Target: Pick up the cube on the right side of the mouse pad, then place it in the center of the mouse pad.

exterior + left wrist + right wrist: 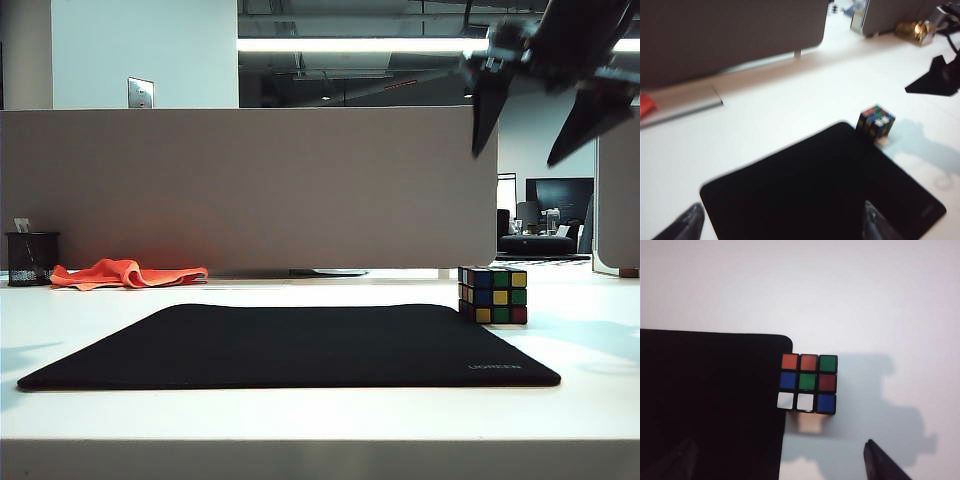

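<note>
The cube (493,294) sits on the white counter (580,340), touching the mouse pad (290,345) at its 2 o'clock corner. The right gripper (540,125) hangs above, fingers apart. It could bump the cube away. The left gripper (782,220) fingers are apart too.

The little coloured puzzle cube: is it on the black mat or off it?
Off it. The black-edged puzzle cube sits on the white table, beside the flat black fabric mat's rounded far right corner.
</note>
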Controlling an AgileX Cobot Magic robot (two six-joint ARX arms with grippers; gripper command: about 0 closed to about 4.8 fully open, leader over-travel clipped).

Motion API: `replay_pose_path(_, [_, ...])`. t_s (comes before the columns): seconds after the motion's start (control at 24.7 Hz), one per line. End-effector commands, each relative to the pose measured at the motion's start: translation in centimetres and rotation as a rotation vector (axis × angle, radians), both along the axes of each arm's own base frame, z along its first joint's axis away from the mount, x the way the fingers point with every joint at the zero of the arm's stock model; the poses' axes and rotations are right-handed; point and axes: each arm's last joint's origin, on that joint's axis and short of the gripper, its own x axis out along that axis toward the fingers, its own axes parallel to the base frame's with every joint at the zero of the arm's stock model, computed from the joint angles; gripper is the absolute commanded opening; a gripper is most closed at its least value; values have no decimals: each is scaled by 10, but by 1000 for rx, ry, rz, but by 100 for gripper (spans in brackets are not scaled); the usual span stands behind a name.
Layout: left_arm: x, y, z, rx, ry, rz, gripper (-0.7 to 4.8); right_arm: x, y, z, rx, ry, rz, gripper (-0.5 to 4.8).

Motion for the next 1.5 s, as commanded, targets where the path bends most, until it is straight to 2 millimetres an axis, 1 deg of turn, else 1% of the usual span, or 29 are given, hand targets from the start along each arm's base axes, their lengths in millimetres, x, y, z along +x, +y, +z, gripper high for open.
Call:
replay_pose_path(0.04, [5,-1,-5,6,36,-3,408,15,4,-10,-11,14,-14,479])
replay_pose_path(0.08, [6,-1,-6,9,43,-3,408,19,5,-14,-24,21,-24,479])
replay_pose_path(0.32, [11,-2,-11,16,76,-3,409,52,11,-54,-78,92,-51,479])
replay_pose_path(0.49, [11,-2,-11,18,83,-3,408,65,14,-71,-87,139,-48,479])
replay_pose_path(0.69, [10,-2,-12,19,88,-2,408,70,15,-84,-86,170,-41,479])
replay_pose_path(0.97, [9,-2,-15,27,116,-1,408,72,17,-92,-54,198,-19,475])
replay_pose_path(1.09, [10,-2,-14,29,110,2,407,73,17,-92,-52,193,-21,395])
replay_pose_path(1.13, [10,-2,-14,30,110,2,406,72,17,-92,-54,197,-21,345])
replay_pose_path(1.17, [10,-2,-14,30,110,2,404,72,17,-92,-55,198,-22,322])
replay_pose_path(1.42, [10,-2,-14,30,111,2,404,73,17,-91,-63,185,-30,322])
replay_pose_path(1.46, [10,-2,-14,30,111,2,404,73,16,-87,-71,175,-38,321])
replay_pose_path(1.5, [10,-2,-14,30,111,2,404,73,16,-84,-72,169,-40,308])
